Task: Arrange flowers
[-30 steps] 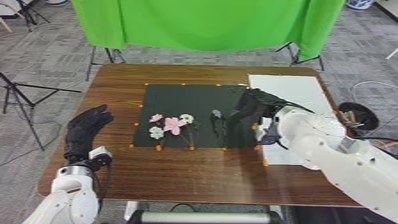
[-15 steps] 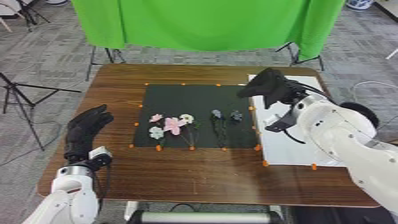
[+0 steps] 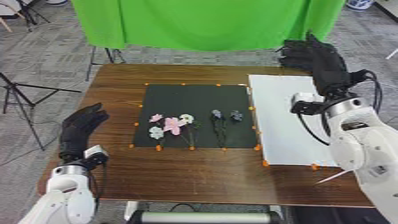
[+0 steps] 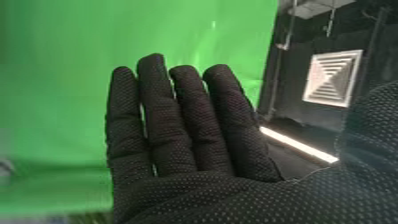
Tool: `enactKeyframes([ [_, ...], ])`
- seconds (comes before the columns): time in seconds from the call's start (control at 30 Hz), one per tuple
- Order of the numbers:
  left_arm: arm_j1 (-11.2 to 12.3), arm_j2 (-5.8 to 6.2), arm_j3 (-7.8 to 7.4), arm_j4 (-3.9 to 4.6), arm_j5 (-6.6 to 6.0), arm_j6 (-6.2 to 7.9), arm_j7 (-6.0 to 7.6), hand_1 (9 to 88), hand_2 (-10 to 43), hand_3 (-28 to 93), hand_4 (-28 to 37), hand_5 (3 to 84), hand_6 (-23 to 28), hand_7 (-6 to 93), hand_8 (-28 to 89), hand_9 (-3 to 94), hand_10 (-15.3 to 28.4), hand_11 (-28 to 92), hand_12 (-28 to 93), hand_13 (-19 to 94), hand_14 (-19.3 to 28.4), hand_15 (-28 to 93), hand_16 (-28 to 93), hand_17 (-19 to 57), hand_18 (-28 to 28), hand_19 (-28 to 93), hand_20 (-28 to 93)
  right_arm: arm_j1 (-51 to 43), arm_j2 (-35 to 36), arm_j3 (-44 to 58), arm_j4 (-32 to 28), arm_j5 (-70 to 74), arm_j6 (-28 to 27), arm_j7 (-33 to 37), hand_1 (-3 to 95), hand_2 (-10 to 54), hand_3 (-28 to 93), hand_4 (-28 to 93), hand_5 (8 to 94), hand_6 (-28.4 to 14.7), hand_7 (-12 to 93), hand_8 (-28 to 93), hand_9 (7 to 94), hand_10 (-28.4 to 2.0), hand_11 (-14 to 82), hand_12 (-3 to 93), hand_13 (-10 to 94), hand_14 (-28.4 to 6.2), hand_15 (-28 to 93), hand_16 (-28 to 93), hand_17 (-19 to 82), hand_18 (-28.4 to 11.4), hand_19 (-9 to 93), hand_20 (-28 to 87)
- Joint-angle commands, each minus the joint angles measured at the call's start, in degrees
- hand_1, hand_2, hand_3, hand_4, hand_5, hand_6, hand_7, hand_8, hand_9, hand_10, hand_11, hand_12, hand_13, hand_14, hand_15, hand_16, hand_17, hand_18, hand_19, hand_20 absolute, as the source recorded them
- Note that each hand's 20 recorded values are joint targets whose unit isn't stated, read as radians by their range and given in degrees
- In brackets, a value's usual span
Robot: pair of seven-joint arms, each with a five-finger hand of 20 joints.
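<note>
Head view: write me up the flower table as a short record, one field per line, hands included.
Surface: brown wooden table
Work area: black mat, orange markers along its edges
Left group on mat: pink flowers and white flowers
Right group on mat: two bluish-purple flowers, side by side, stems toward the robot
Right of mat: white sheet
Left hand: nearly closed, left of the mat
Right hand: open, raised at the table's far right
Backdrop: green cloth
</note>
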Motion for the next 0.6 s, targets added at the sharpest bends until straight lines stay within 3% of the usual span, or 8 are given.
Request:
enactKeyframes([
  [0.03, -0.1, -0.93, 0.3, -0.15, -0.2, 0.44, 0.97, 38.1, 6.7, 68, -18.4, 55.2, 2.4, 21.2, -10, 53.9, 14.4, 26, 11, 43, 17.2, 29, -3, 12.0, 12.7, 20, 19, -12.2, -8.8, 7.6, -0.8, 9.3, -3.4, -13.2, 3.2, 3.8, 72, -20, 46.1, -1.4, 9, -7, 45.2, -14.7, 5.2, 12.0, 34, -14.3, 8, 21, 20, -16.3, 16, 31],
  [0.2, 0.4, -0.75, -0.11, -0.37, -0.82, 1.8, 3.0, 38.2, 6.7, 68, -18.5, 55.5, 2.3, 21.4, -10, 54.2, 14.4, 26, 11, 44, 17.2, 29, -3, 12.2, 12.7, 20, 19, -20.5, -15.9, 16.0, -4.4, 10.5, -5.7, -17.9, -0.4, 0.8, 75, -21, 38.7, 0.2, 7, -8, 39.4, -13.1, 3.7, 10.6, 26, -11.5, 5, 15, 16, -14.2, 4, 27],
  [0.33, -0.3, 0.12, 0.87, -0.37, -2.84, 7.0, 7.2, 38.5, 6.7, 67, -18.5, 55.9, 2.4, 22.0, -9, 53.8, 14.3, 26, 11, 43, 16.6, 28, -4, 13.7, 11.9, 19, 19, -25.6, -18.6, 21.2, -6.8, 8.4, -8.7, -19.6, -0.7, -3.0, 77, -21, 36.0, 0.2, 6, -8, 36.5, -12.3, 2.9, 9.7, 22, -10.0, 3, 12, 14, -13.1, 1, 26],
  [0.37, 0.3, 0.02, 0.09, -0.1, -2.76, 4.8, 9.44, 39.2, 5.5, 67, -18.2, 55.7, 2.6, 22.2, -9, 51.8, 14.0, 26, 11, 42, 15.7, 26, -4, 14.8, 11.2, 19, 19, -26.8, -19.0, 22.4, -7.4, 8.0, -9.7, -19.4, -0.8, -4.1, 77, -21, 34.8, 0.2, 6, -8, 35.2, -12.1, 2.5, 9.5, 21, -9.9, 2, 12, 13, -12.8, 1, 26],
  [0.4, 0.8, -0.06, -0.56, -0.69, -2.88, 5.07, 10.3, 40.2, 2.5, 67, -16.5, 53.5, 2.5, 22.4, -9, 46.2, 13.0, 25, 10, 38, 14.1, 22, -4, 15.5, 10.8, 18, 20, -27.8, -19.4, 23.3, -7.9, 7.5, -10.3, -19.3, -1.0, -4.7, 77, -21, 34.1, 0.2, 6, -8, 34.1, -12.0, 2.1, 9.2, 20, -9.7, 2, 12, 12, -12.6, 0, 25],
  [0.47, 0.9, -0.27, -1.46, -0.42, -3.73, 2.66, 12.71, 40.2, -5.9, 69, -13.5, 44.6, 2.3, 22.1, -10, 35.6, 10.9, 22, 9, 32, 11.5, 16, -3, 17.0, 9.9, 17, 20, -29.5, -20.4, 24.9, -8.6, 6.7, -11.6, -18.7, -1.1, -6.8, 77, -22, 30.9, -0.2, 4, -8, 30.9, -11.6, 1.1, 8.3, 18, -9.6, 0, 11, 10, -11.8, 0, 24],
  [0.5, 1.2, -0.34, -1.92, -0.93, -4.85, 2.03, 13.46, 39.8, -8.1, 70, -12.9, 40.7, 1.8, 21.8, -10, 33.2, 10.3, 21, 9, 31, 11.3, 15, -3, 17.3, 9.6, 16, 21, -30.0, -21.0, 25.6, -8.7, 6.3, -12.5, -18.4, -1.2, -7.6, 76, -22, 28.9, 0.0, 4, -7, 28.1, -11.0, 0.2, 7.6, 16, -9.6, -1, 10, 7, -11.1, -1, 23],
  [0.6, 2.7, -0.75, -4.02, -1.77, -3.8, -0.64, 14.06, 38.3, -9.5, 70, -12.8, 33.4, 0.7, 19.7, -11, 30.9, 9.8, 20, 9, 31, 11.3, 14, -2, 16.9, 9.2, 11, 22, -30.6, -21.9, 25.3, -9.0, 7.1, -11.2, -18.6, -1.3, -8.4, 75, -22, 26.9, 0.1, 3, -7, 23.5, -10.4, -1.3, 7.1, 12, -10.2, -5, 12, 4, -10.5, 0, 21],
])
